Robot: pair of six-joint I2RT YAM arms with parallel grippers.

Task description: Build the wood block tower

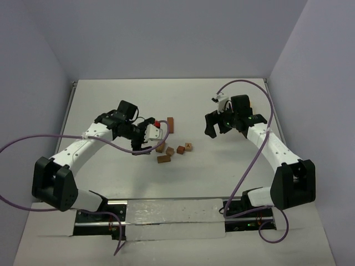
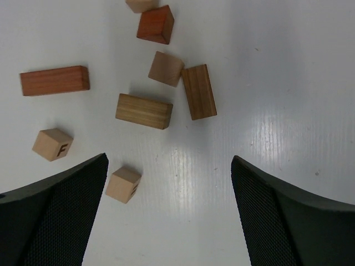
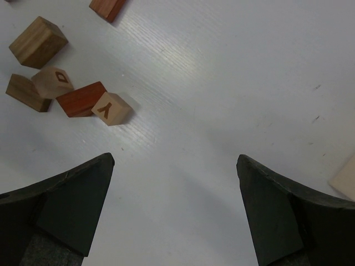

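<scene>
**Loose Blocks Between Two Wide Hands**

Seen from above, with 12 o'clock at the far wall, two arms are bolted at the near edge of the smooth white bench. The left arm leans toward 1 o'clock. The right arm leans toward 11 o'clock.

The left hand is spread wide and holds nothing. Its fingers are black with a bumpy net pattern. Just beside one finger sits a small pale cube. A bit farther, at 9 o'clock in that hand's own camera, lies a pale cube with a letter F. Past it come a tan bar and a striped brown bar. At 10 o'clock lies a long red-brown bar, and at 12 o'clock a red-brown cube.

The right hand is wide too, with only bare bench between its smooth dark fingers. At 10 o'clock in its camera, a pale cube with a letter Y touches a red-brown block.

The wood blocks lie loose near the middle of the bench, between the hands and closest to the left one. They have flat sides, sharp corners and fine wood lines.
</scene>
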